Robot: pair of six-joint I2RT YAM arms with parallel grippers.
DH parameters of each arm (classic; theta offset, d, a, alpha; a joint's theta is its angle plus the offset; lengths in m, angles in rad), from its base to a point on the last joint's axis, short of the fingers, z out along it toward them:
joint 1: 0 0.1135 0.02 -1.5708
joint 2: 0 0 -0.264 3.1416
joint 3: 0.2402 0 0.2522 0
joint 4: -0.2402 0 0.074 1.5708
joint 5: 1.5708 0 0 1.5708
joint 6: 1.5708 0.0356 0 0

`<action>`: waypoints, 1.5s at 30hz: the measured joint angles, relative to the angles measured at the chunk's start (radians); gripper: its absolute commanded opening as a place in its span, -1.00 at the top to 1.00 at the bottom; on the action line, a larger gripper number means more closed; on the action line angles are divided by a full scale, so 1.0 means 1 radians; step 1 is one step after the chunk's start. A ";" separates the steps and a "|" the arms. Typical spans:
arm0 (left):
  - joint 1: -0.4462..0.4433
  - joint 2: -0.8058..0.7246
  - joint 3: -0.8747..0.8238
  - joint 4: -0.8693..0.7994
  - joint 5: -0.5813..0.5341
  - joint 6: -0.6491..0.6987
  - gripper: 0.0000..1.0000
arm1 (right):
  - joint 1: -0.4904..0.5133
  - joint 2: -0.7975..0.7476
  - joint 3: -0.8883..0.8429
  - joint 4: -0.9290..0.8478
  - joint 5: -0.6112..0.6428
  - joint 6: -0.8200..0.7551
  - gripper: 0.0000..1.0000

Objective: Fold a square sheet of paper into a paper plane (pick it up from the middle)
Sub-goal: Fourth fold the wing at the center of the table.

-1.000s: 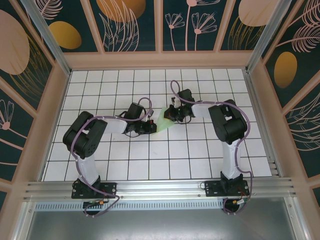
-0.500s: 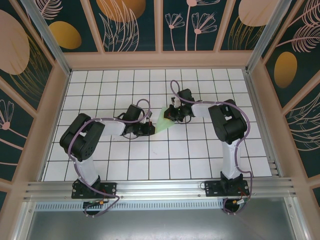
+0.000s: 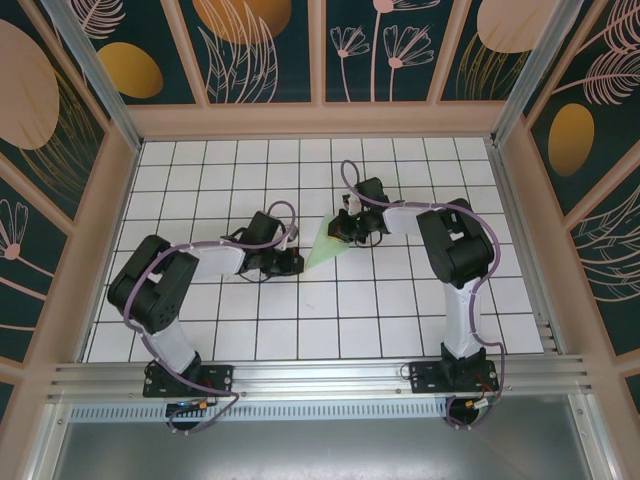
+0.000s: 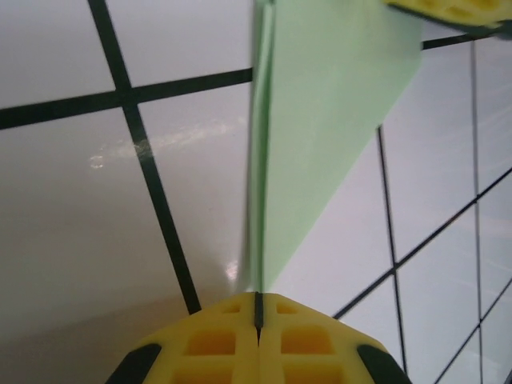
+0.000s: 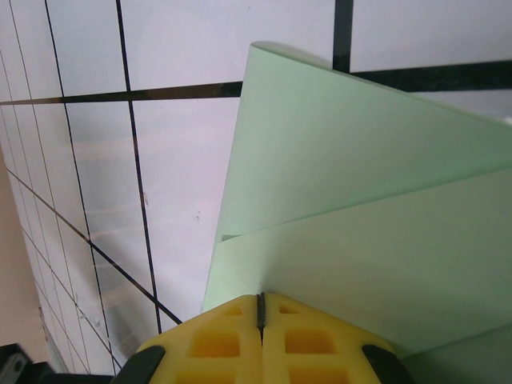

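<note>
The pale mint-green sheet of paper [image 3: 325,243] lies mid-table, folded into a pointed wedge whose tip points to the near left. My left gripper [image 3: 298,263] is shut at that tip. In the left wrist view the paper [image 4: 320,120] narrows down to the closed seam of my left gripper [image 4: 258,298], with one edge standing slightly raised. My right gripper [image 3: 341,229] is shut at the wide far end. In the right wrist view my right gripper [image 5: 260,300] sits over overlapping layers of the paper [image 5: 360,200]. I cannot tell whether either one pinches the paper.
The white grid-tiled table [image 3: 400,300] is walled by a tan frame [image 3: 320,120] at the back and sides. An aluminium rail [image 3: 320,378] runs along the near edge, where both arm bases stand. The right gripper's yellow fingertips [image 4: 456,10] show at the top of the left wrist view.
My left gripper has drawn back to the left along the paper, from over its near part to its tip. The right gripper and the paper have stayed in place.
</note>
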 measured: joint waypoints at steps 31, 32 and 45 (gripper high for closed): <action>-0.026 0.150 0.076 0.148 -0.002 -0.111 1.00 | 0.013 -0.009 -0.001 0.026 0.006 -0.027 0.94; -0.026 0.150 0.074 0.149 -0.002 -0.111 1.00 | 0.018 -0.014 -0.011 0.042 0.009 -0.032 0.94; -0.026 0.150 0.066 0.166 -0.004 -0.122 1.00 | 0.079 -0.098 -0.154 0.140 -0.010 -0.034 0.93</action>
